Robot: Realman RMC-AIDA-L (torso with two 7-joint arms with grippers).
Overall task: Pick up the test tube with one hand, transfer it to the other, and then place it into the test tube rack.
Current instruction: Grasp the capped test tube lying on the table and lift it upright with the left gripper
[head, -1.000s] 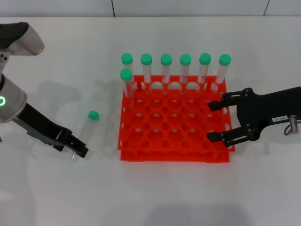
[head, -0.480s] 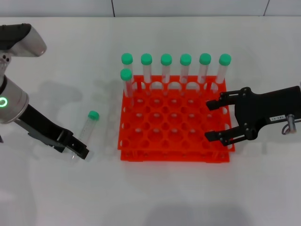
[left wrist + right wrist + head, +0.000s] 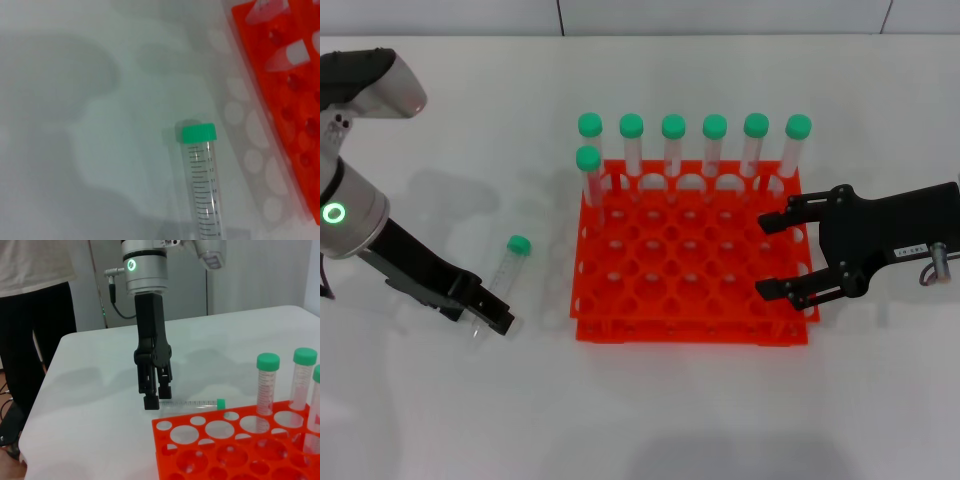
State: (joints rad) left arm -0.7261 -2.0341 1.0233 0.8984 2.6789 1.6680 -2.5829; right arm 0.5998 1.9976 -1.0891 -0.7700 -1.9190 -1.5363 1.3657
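Note:
The test tube (image 3: 505, 275), clear with a green cap, lies flat on the white table to the left of the orange-red test tube rack (image 3: 690, 330). It also shows in the left wrist view (image 3: 202, 190) and the right wrist view (image 3: 192, 403). My left gripper (image 3: 492, 316), on the arm with the green light, points down with its tip at the tube's capless end. In the right wrist view the left gripper (image 3: 157, 397) stands upright over that end. My right gripper (image 3: 765, 256), bearing a white label, is open and empty over the rack's right edge.
Several green-capped tubes (image 3: 673, 127) stand upright in the rack's back row, and one more (image 3: 588, 160) stands in the row in front, at the left corner. A person in dark trousers (image 3: 35, 340) stands beyond the table's left edge in the right wrist view.
My left gripper has shifted slightly to the right and nearer along the tube's capless end. The right gripper has hardly moved. The tube has not moved.

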